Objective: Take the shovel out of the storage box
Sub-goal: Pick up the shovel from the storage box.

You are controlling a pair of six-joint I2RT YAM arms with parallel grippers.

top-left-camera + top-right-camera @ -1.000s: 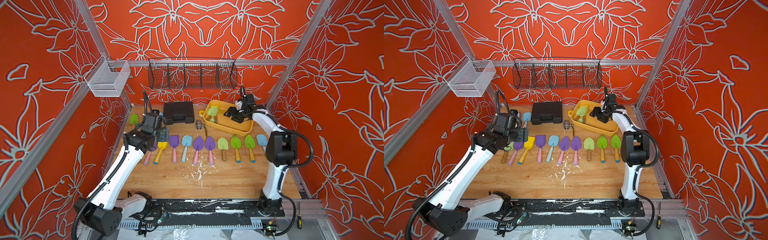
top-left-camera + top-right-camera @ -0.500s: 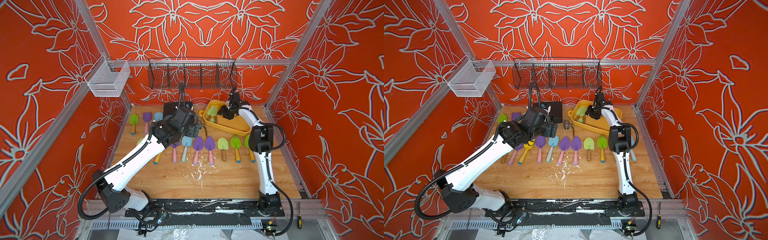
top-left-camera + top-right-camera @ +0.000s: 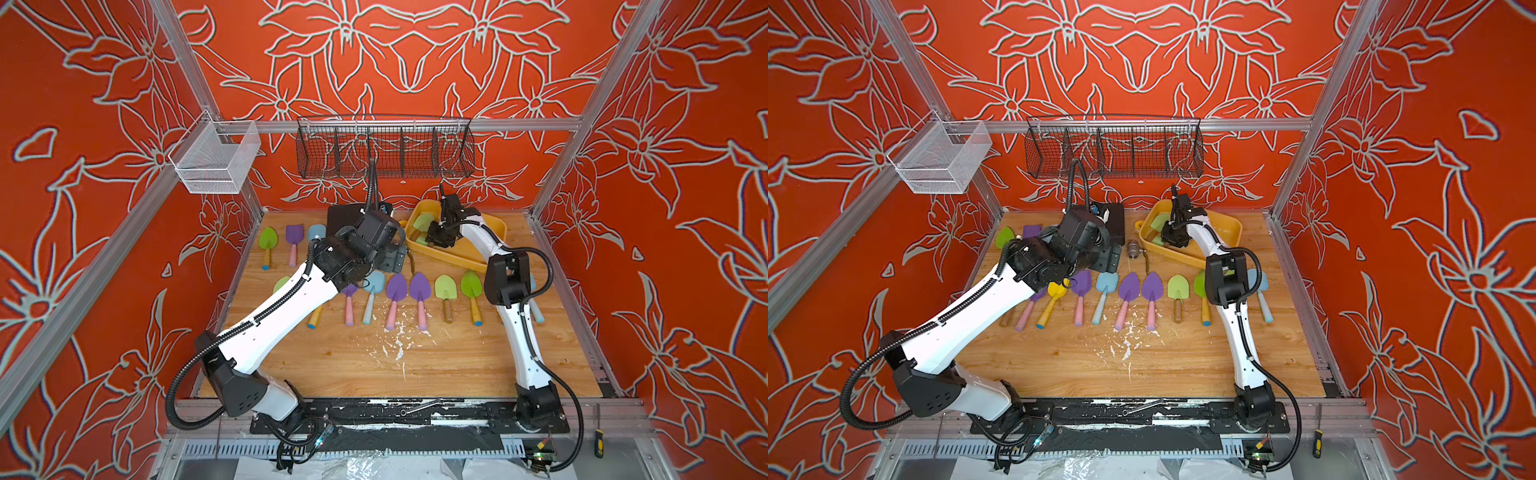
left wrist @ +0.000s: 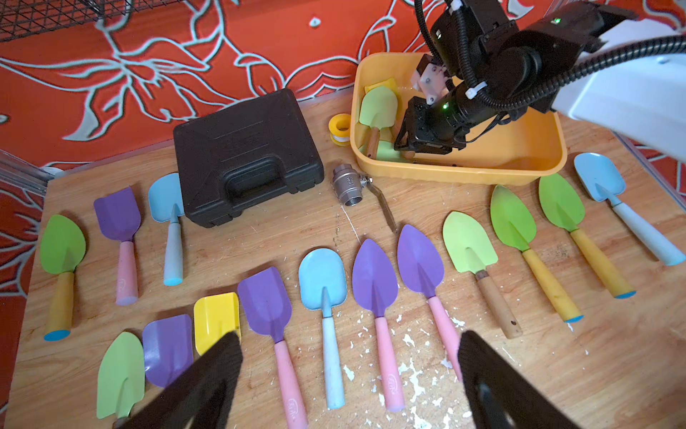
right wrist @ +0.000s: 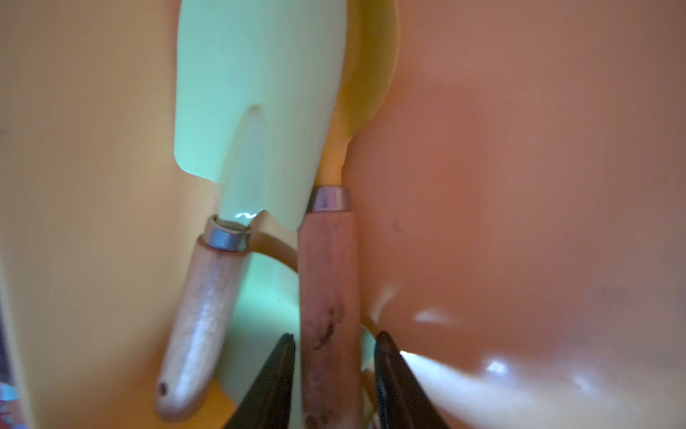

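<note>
Right fingers (image 5: 274, 382) straddle the shovel (image 5: 326, 282)'s wooden handle, narrowly apart; likely stiff, light, grippy there; left fingers (image 4: 208, 382) wide apart.

Inside storage box (image 4: 464, 174): your right fingers (image 5: 274, 386) straddle dark handle (image 5: 328, 289), little slack either side; pale-handled shovel (image 5: 245, 148) lies just beside. Another shovel lies under them; rest of box floor bare. Valve (image 4: 349, 185), black case (image 4: 245, 156) near box.

Left arm (image 3: 272, 318) and right arm (image 3: 524, 345) share white links, black joints, ribbed black cables.
</note>
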